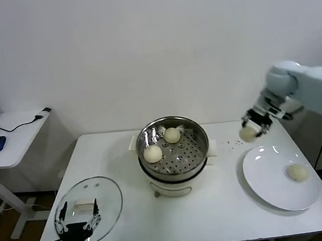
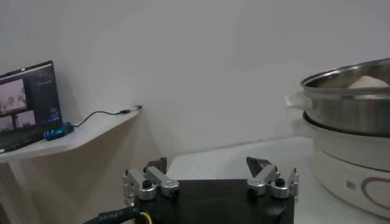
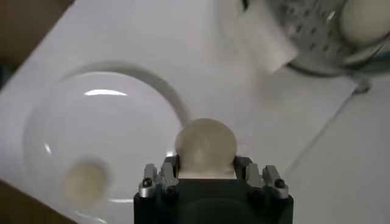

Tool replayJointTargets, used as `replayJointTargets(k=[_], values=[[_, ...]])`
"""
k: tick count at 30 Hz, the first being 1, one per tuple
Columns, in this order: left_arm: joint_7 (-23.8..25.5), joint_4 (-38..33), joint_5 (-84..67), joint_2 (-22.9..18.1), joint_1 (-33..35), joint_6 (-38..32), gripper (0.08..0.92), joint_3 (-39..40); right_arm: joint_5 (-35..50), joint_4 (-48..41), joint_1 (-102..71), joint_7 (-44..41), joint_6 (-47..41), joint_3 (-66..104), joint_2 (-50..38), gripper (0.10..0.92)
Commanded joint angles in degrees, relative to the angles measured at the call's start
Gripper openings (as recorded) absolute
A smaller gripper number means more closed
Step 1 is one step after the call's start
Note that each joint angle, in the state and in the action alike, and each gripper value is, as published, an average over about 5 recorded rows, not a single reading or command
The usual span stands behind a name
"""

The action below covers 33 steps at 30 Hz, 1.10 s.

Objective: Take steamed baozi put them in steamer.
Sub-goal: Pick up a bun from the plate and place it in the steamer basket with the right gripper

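Starting nearest us, at the lower left of the head view, we're parking our left gripper (image 1: 76, 220) over the glass lid (image 1: 100, 197), fingers spread wide and holding nothing. It's just sitting out of the way, since one arm is enough for this job.

Next up, toward the lower right, the white plate (image 1: 270, 192) is lying on the table (image 1: 205, 219) with one baozi on the plate (image 1: 296, 172) waiting for its turn.

In the middle of the frame, the steamer (image 1: 199, 136) is standing on its white pot base with two baozi in the steamer (image 1: 153, 153) resting on the perforated bottom (the second one is lying toward the back rim). So we're judging the job about half done.

Farthest back, at the right edge above the plate, our right gripper (image 1: 252, 127) is clenching the carried baozi (image 1: 248, 134). In the right wrist view the carried bun is sitting snugly between the fingers, up in the air above the table just beside the plate's edge. We're holding it high, probably so it clears the steamer's rim on the way over. The next move looks like a swing toward the basket, with a gentle squeeze so the soft bun isn't getting squashed.
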Motion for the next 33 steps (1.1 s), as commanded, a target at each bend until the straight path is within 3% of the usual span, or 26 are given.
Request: replayJointTargets(k=[1,12,33], values=[[0.0,-0.6,0.7,-0.6,-0.2,0.5,0.823,0.4,-7.1,0.7,7.7,1.7,15.6,1.9,21.5,0.594],[-0.2,-1.7,-0.4,-1.8,-0.8,1.8,0.823,-0.5,-10.7,1.5,-7.4,1.7,14.9,4.8,27.3,0.594],[-0.2,-0.1,-0.2,-1.6,-0.6,1.3,0.823,-1.3,-9.5,0.9,-15.7,1.9,12.8,3.7,27.2,0.594]])
